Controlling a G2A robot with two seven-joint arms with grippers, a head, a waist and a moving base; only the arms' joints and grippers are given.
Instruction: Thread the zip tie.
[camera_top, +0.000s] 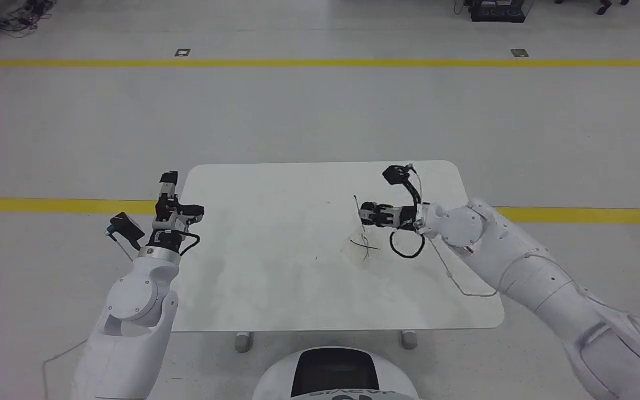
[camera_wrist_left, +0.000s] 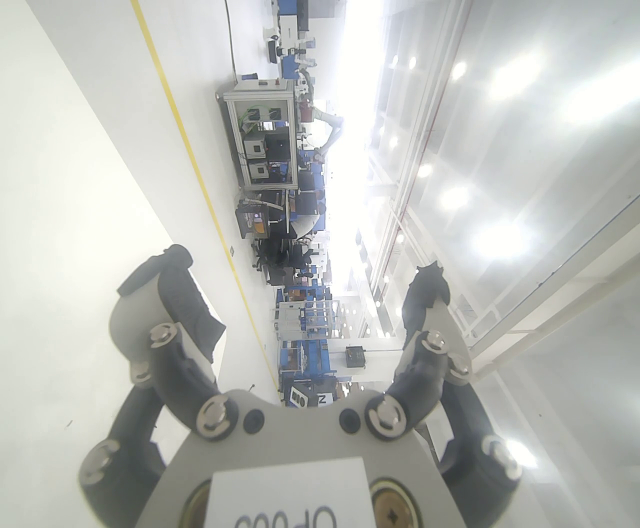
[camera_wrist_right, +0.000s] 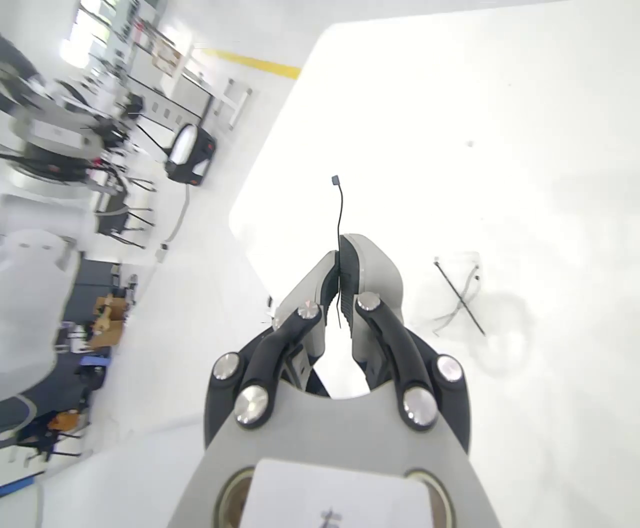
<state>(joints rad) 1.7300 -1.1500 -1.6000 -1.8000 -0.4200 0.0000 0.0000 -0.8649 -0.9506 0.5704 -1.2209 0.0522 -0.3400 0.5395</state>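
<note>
My right gripper (camera_wrist_right: 341, 250) is shut on a thin black zip tie (camera_wrist_right: 339, 210), whose small square head sticks out past the fingertips above the white table (camera_wrist_right: 450, 125). From the top view that gripper (camera_top: 366, 212) sits right of the table's middle with the zip tie (camera_top: 355, 205) pointing up. More zip ties (camera_wrist_right: 460, 295), a black one crossed over clear ones, lie on the table close beside it (camera_top: 364, 248). My left gripper (camera_wrist_left: 305, 270) stands open with nothing between its fingers, pointed up toward the room, at the table's left edge (camera_top: 178, 205).
The white table (camera_top: 280, 270) has bare room across its left and middle. A black cable loop (camera_top: 405, 243) hangs by the right wrist. Beyond the table lies floor with a yellow line (camera_top: 320, 63).
</note>
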